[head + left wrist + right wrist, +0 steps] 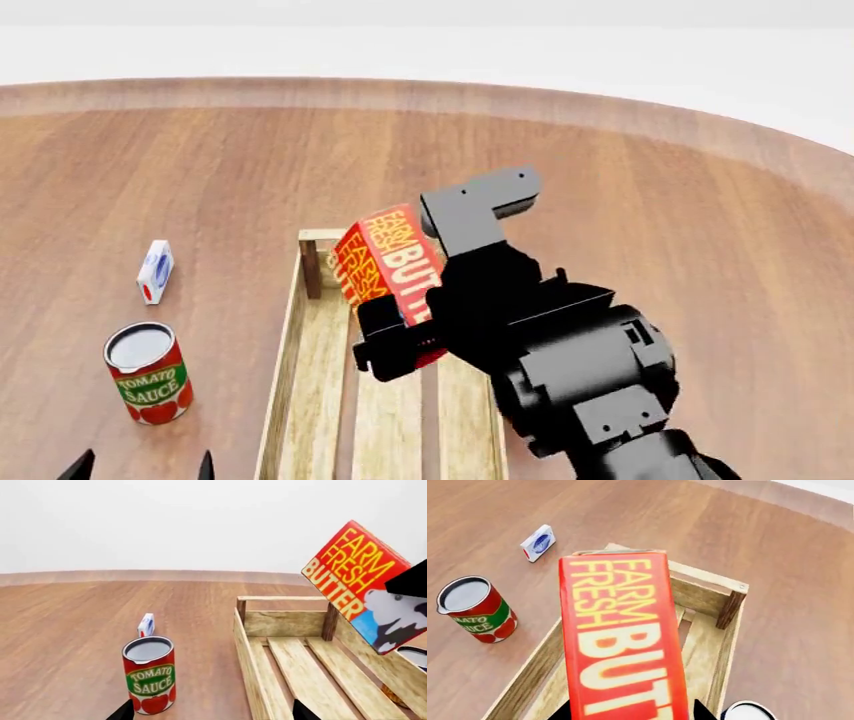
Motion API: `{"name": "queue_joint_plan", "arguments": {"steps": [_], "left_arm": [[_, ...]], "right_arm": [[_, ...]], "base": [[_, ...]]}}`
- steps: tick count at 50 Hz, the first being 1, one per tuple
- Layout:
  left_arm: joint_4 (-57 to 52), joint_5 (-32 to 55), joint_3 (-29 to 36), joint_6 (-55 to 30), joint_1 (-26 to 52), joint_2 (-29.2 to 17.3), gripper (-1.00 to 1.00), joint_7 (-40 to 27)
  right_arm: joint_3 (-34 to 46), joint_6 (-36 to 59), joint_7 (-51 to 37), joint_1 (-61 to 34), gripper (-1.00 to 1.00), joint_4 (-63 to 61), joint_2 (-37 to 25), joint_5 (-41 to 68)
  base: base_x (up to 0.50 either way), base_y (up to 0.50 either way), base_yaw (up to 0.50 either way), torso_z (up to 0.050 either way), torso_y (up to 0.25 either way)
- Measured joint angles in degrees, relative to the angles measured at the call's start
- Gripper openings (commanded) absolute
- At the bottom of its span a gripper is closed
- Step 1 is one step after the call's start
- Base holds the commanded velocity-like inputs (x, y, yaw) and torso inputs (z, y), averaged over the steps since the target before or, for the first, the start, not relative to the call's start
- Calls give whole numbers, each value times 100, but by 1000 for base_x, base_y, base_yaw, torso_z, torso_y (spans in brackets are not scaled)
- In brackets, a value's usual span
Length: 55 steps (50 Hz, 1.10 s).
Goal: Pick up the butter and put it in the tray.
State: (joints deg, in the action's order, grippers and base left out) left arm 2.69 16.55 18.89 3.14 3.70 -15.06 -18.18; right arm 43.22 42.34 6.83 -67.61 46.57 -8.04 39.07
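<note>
Butter is riding in the right gripper, tilted, in the air over the far end of the tray. It isn't touching the slats or rails. In the left wrist view the carton is hanging above the far end rail, cow corner pointing down.

Handling, my read: stiff rectangular carton, probably light, flat printed faces that look smooth, so somewhat slippery. The walls could dent under a hard squeeze. Best hold is across the 2 broad faces near 1 end, which is what the right gripper seems to be doing: jaws clamping the carton's near end, with the rest of it sticking out ahead of the wrist camera. The long overhang means it may pivot in the pads if bumped on a rail.

Right arm is reaching forward across the middle of the tray, wrist bent so the carton is leaning away from the robot and up. It is blocking much of the tray interior in the head view.

Left gripper is sitting low near the robot, only the 2 fingertips showing, spread apart and holding nothing. It is pointing toward the tomato sauce can, with the small white-and-blue carton further out. Both are on the table, left of the tray and apart from it.
</note>
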Motion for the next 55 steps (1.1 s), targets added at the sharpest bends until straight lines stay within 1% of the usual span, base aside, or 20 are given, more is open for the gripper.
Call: {"name": "queue_joint_plan", "arguments": {"steps": [4,9,14,19,24,30,41,42,55], "left_arm": [[-10,0,12,16,-16,-5,100,-6],[-22,4,22,35,-35,-13,100,-14],[-26,7,37,51,-49,-15,100,-21],[-36,11,53,53,-54,-17,100,-29],[-47,19,65,50,-56,-24,100,-37],[-66,26,80,42,-58,-34,100,-49],[-101,38,106,29,-59,-58,100,-64],[-104,38,108,28,-58,-60,100,-66],[-96,52,131,50,-54,-75,100,-76]], "right_arm": [[734,-472,-11,-114,-100,794,263,547],[1768,-907,-50,-169,-100,1480,479,1449],[2689,-1179,-54,-156,-100,1902,604,2182],[3357,-1348,-51,-129,-100,2160,677,2713],[3798,-1450,-48,-100,-100,2320,721,3058],[4128,-1496,-30,-70,-100,2409,751,3279],[4290,-1492,26,-72,-100,2414,789,3249],[4289,-1488,26,-72,100,2412,792,3236],[4252,-1461,148,-55,100,2383,804,3176]], "base": [[0,0,1,0,0],[0,0,0,0,2],[0,0,0,0,0],[0,0,0,0,2],[0,0,1,0,0],[0,0,0,0,2],[0,0,0,0,0],[0,0,0,0,0],[0,0,0,0,0]]}}
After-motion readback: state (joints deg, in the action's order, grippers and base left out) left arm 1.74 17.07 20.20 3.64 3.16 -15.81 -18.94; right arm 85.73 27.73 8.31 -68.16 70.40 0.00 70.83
